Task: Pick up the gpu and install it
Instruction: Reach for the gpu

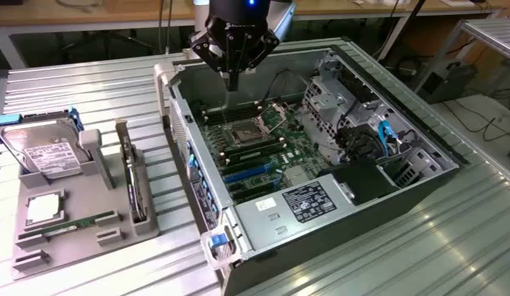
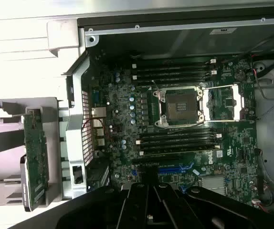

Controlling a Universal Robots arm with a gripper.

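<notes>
The gpu [image 1: 132, 179] stands on edge in a slot of the grey holder tray [image 1: 82, 240], at the exterior view's left of the open computer case [image 1: 419, 160]. In the wrist view the gpu [image 2: 35, 155] shows its green board face beside the case wall. My gripper [image 1: 232, 85] hangs over the far end of the case, above the motherboard [image 1: 267, 154]. It is shut with nothing between its fingers and is well apart from the gpu. The wrist view shows my gripper [image 2: 149, 177] over the RAM slots [image 2: 175, 169].
The tray also holds a silver hard drive [image 1: 42, 154], a square chip [image 1: 42, 207] and a green RAM stick [image 1: 74, 223]. Inside the case are the CPU socket [image 2: 180, 107], a drive cage [image 1: 337, 92] and blue cables [image 1: 385, 137]. Ribbed metal table [image 1: 419, 246] surrounds everything.
</notes>
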